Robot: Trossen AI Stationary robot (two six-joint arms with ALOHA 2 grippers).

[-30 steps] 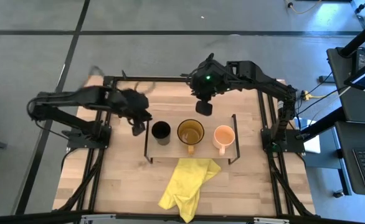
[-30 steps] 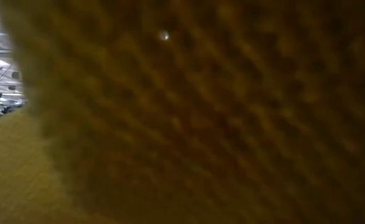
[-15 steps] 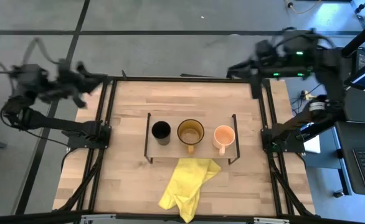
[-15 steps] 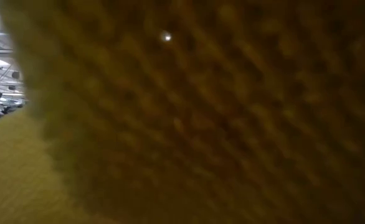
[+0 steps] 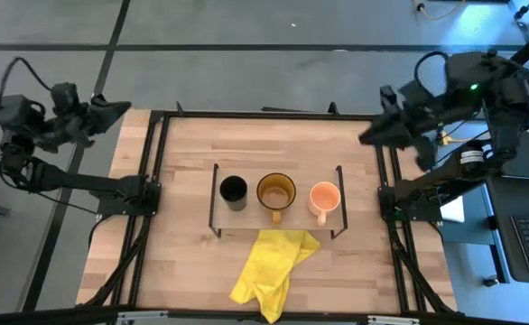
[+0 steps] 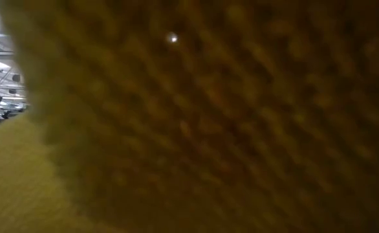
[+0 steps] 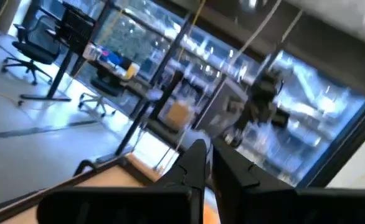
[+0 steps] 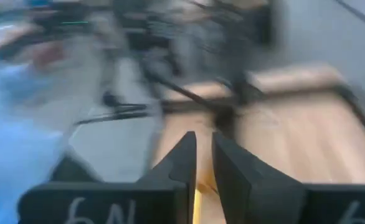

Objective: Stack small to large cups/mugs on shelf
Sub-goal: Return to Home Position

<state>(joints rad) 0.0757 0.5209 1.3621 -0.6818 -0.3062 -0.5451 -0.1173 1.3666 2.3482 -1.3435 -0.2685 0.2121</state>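
Black cup (image 5: 234, 190), amber mug (image 5: 275, 191) and peach mug (image 5: 324, 196) all stand upright on the shelf (image 5: 237, 221). They form one row along its long axis, smallest at the left arm's end, handles toward the yellow cloth (image 5: 269, 266). We judge placing done; only parking the arms is left. Left claw (image 5: 111, 106) and right claw (image 5: 370, 137) hang off the desk's (image 5: 192, 262) far corners, the left clenched on nothing, the right slightly open and empty.

High view straight down on table (image 5: 192, 262) — low view pressed against yellow cloth (image 6: 209, 129).
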